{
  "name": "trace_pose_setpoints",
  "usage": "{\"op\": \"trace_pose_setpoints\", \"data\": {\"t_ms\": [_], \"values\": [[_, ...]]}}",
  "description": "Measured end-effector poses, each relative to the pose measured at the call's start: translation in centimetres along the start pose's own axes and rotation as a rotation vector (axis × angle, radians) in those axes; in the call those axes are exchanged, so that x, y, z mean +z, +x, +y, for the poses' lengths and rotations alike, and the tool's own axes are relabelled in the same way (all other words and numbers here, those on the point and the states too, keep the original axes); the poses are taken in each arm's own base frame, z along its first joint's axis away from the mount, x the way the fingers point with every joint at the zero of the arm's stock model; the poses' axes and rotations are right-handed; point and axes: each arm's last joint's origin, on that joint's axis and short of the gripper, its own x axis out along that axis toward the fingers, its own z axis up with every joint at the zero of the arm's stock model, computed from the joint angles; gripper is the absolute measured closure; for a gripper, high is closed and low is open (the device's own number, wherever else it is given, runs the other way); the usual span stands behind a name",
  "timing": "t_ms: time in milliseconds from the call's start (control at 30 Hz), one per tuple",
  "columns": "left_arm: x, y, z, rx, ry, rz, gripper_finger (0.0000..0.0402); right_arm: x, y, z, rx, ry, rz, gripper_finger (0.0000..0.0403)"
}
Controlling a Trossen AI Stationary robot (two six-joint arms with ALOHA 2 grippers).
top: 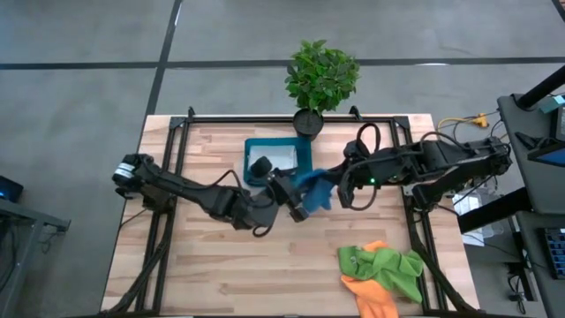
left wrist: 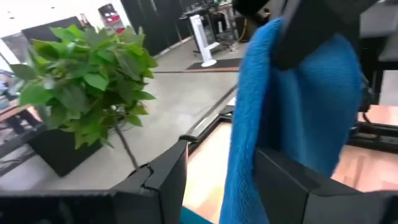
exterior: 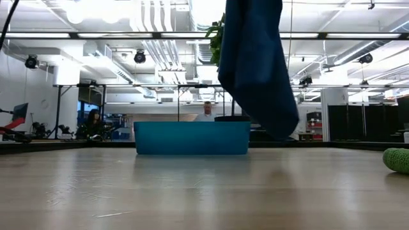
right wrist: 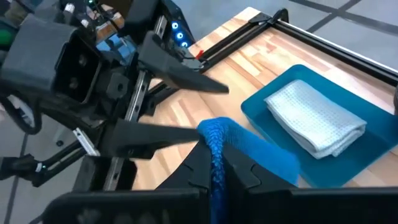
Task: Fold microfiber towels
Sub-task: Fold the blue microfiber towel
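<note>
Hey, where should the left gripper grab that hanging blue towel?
Probably the free side edge of the blue towel, just below where the shut right gripper pinches its top. It hangs limp between the open left gripper fingers, so close there.

A bright blue towel point(top: 314, 189) hangs over the pale striped wood table point(top: 212, 265). At twelve o'clock the tray point(top: 305, 157) is teal-blue, its folded towel point(right wrist: 314, 118) grey-white (waffle-textured, perhaps). At five o'clock lie lime green point(top: 393, 265) and orange point(top: 369, 293) towels. The plant point(top: 321, 74) is leafy green.
</note>
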Motion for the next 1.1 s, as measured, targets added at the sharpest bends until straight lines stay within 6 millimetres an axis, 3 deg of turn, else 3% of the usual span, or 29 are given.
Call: {"op": "trace_pose_setpoints", "data": {"t_ms": [433, 600, 833, 1100], "values": [[-1.4, 0.7, -1.1, 0.009, 0.046, 0.028, 0.0242, -0.8, -0.7, 1.2, 0.051, -0.040, 0.021, 0.0394], [-2.7, 1.1, -2.2, -0.111, 0.066, 0.062, 0.0242, -1.0, -1.3, 1.8, 0.083, -0.069, 0.023, 0.0394], [-4.2, 1.2, -2.4, -0.117, 0.031, 0.146, 0.0245, -1.1, -2.0, 2.4, 0.118, -0.109, 0.022, 0.0394], [-4.6, 1.2, -2.6, -0.218, 0.046, 0.196, 0.0316, -1.4, -2.5, 2.8, 0.144, -0.131, 0.028, 0.0394]]}}
